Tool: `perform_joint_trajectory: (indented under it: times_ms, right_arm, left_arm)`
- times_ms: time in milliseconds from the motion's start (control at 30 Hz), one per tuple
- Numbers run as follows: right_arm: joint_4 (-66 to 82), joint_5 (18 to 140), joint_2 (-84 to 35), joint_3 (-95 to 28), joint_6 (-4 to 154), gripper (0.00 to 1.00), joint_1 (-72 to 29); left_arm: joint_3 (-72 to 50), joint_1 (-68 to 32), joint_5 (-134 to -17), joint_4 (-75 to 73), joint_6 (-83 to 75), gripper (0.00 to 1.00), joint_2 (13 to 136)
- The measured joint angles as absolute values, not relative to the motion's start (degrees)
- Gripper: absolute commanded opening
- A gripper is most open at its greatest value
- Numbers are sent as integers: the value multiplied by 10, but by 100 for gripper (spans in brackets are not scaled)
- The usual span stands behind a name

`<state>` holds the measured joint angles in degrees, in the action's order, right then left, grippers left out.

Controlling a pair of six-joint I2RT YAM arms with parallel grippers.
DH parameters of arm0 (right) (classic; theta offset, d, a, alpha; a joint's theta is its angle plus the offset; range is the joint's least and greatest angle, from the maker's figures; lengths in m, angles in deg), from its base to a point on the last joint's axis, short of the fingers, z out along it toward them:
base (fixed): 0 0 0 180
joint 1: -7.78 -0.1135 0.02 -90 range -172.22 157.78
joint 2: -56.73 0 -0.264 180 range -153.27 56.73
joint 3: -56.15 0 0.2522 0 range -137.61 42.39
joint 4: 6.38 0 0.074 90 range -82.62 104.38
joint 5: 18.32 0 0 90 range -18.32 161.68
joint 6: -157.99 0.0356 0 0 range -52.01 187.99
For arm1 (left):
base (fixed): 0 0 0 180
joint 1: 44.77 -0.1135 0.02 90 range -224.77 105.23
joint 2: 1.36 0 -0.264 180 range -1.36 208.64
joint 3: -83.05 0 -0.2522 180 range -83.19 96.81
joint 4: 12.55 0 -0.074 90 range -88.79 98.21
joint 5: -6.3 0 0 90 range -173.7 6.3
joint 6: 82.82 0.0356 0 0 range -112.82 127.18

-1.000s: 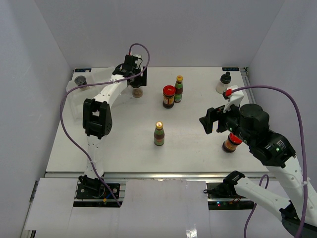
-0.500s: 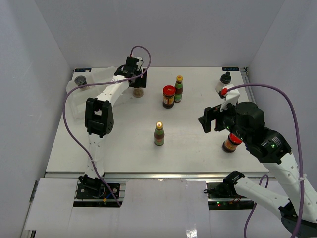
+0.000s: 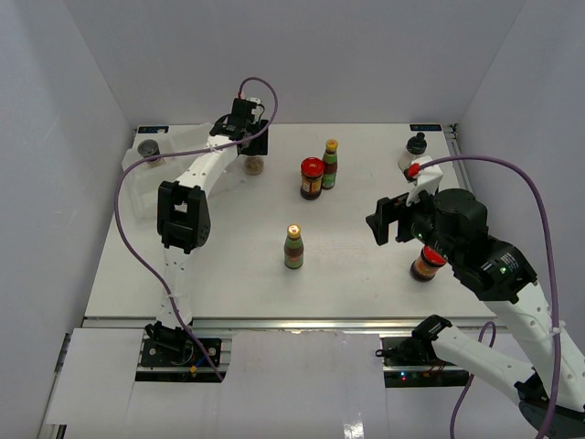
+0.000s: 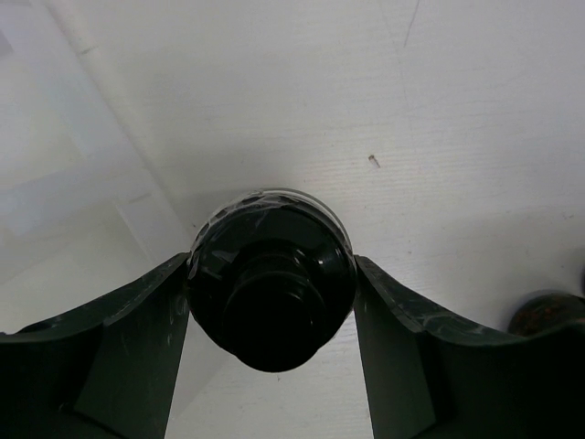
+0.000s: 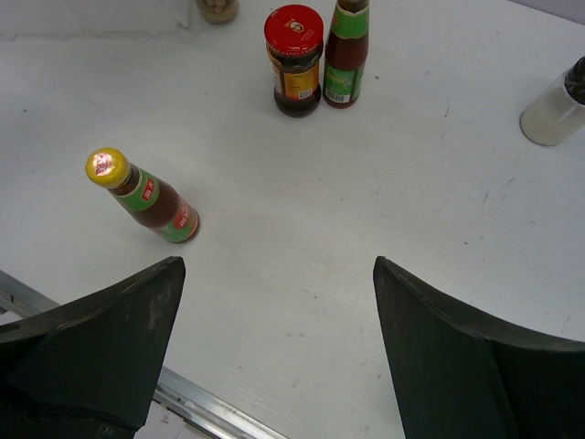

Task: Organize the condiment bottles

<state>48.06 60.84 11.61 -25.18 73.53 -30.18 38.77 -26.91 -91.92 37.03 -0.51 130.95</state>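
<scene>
The black-capped shaker (image 4: 271, 293) is pinched at its cap by the left gripper (image 4: 271, 270), over the back of the table, just beside the clear tray (image 3: 135, 197) — a carry appears to be in hand. The right gripper (image 5: 279, 270) is held spread and empty, the slim yellow-capped bottle (image 5: 146, 197) ahead of it. Next, a steady transfer toward the tray is called for — upright, grip kept firm

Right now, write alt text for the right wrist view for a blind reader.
Open dark jaws frame a white table: a yellow-capped sauce bottle stands alone at left, a red-lidded jar and a second sauce bottle stand side by side at top, a shaker sits at the right edge.
</scene>
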Motion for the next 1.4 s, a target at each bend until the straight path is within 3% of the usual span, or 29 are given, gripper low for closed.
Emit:
perform_joint_trajectory:
  times_ms: [500,933,1400]
  right_arm:
    - [481,601,139,-252,736,90,-302]
    - [481,596,143,-252,733,90,-302]
    - [481,594,129,-252,723,90,-302]
  left_arm:
    - [442,-287,-987,360,-38,0,1301]
    - [378,-454,-986,337,-66,0,1200]
    - [369,-444,-961,319,-60,0,1205]
